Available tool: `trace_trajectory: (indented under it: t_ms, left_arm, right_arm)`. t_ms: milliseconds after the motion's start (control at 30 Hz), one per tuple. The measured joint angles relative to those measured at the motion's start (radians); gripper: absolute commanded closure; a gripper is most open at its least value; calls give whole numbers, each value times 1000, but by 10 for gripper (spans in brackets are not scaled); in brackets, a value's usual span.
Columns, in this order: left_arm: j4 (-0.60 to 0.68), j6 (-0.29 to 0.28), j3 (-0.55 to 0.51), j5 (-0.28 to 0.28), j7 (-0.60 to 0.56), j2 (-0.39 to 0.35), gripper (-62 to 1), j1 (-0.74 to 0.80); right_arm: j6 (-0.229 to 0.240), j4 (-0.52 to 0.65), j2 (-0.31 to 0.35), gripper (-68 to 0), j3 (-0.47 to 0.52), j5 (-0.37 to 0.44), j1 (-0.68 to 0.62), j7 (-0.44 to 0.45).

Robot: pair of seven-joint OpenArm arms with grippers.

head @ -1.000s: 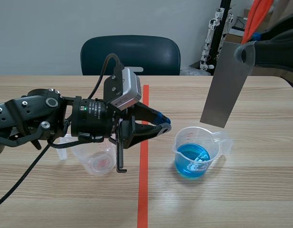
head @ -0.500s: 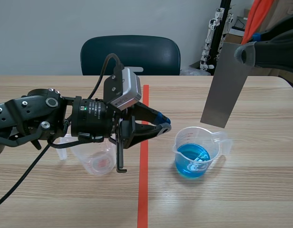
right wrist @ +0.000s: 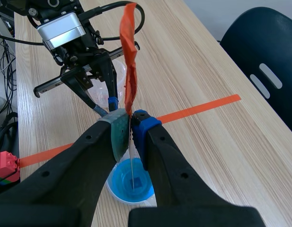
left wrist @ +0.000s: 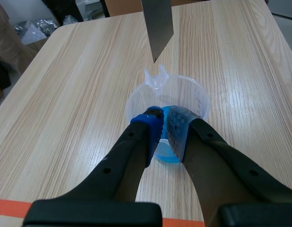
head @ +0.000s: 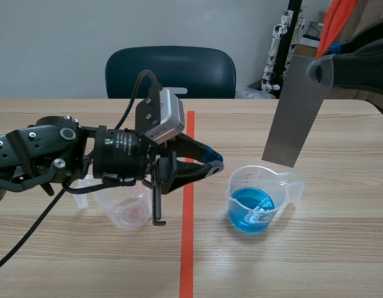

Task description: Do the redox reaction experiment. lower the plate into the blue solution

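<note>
Right pincer clamps the top of a grey metal plate. The plate hangs tilted above a clear beaker of blue solution on the desk, its lower edge clear of the liquid. Left pincer, closed and empty, sits just beside the beaker.

Very little has moved. Since a second ago the right gripper, pinching the metal plate, has stayed in place. Over the last half second no movement shows.
</note>
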Motion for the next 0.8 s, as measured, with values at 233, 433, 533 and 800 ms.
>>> trace_trajectory:
  t_ms: [233,433,533,800]
  left_arm:
    - [0,0,0,0,-1,0,-70,2]
    - [0,0,0,0,-1,0,-70,11]
    - [0,0,0,0,-1,0,-70,11]
    - [0,19,-3,0,-5,-5,-69,11]
  right_arm:
    - [0,0,0,-4,0,0,0,0]
    - [0,-3,-2,-4,0,0,0,0]
    - [0,-25,-12,-4,0,-3,0,-1]
    - [0,-78,-45,-4,0,-26,0,-5]
